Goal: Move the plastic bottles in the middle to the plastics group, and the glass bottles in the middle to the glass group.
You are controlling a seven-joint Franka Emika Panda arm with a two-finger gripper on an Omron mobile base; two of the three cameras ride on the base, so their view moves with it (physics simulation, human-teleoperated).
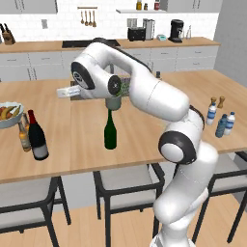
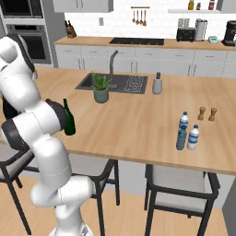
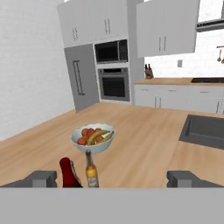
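Standing alone near the middle of the long wooden island counter (image 1: 144,140), the slim dark green glass wine bottle (image 1: 111,130) is upright, just in front of a small potted plant (image 2: 101,88) by the sink (image 3: 205,130). The black wine bottle with the red foil top and pale label (image 1: 36,136) stands upright at the counter's left end, just beside a small amber-brown beer-type bottle with a yellowish label (image 1: 24,136) and near a pale bowl of fruit (image 1: 8,115). At the right end, the blue-tinted see-through water bottle (image 1: 221,126) stands close beside two clear blue-capped water bottles (image 1: 230,122), with two tiny brown shakers (image 1: 217,102) behind them. The robot's two-finger gripper (image 3: 112,179) is above the counter, released with its jaws wide apart and nothing between them, looking toward the fruit bowl, the red foil top and the amber bottle.
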